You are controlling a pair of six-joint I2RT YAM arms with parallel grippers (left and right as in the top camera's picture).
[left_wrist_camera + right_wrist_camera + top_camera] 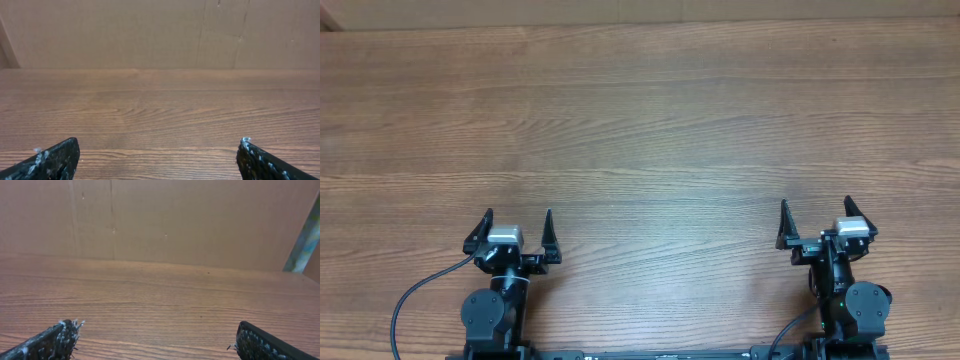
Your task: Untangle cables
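A: Where are the cables?

B: Not in view. Overhead covers the table (640, 120) from near edge to far edge and shows only wood grain and the two arms with their leads. Both wrist views show the same wood, running up to a brown board wall (150, 30) past the far edge. The two black leads are the arm cables, one looping off each arm by the near edge. They're thick and not task things.

A: Grippers?

B: The left gripper (518, 218) sits by the near edge, left side, jaws spread wide with nothing between them. The right gripper (815, 208) is by the near edge toward the right corner, equally wide and holding nothing. On the left wrist view the fingers (55, 159) sit at the bottom corners with only wood between.

A: How will the cords handle?

B: This is a guess from the task wording only. Thin cords should be light, limp and a bit slick. They'd lie flat on the wood, so they'd be hard to get pads under.

A: Where to grab?

B: On a free run just beside a plug end, or on the plug body itself, never in the knot. I'd pin with one arm and draw a loop out with the other. Pulling hard would likely tighten the tangle.

A: Stage?

B: Looks not started.
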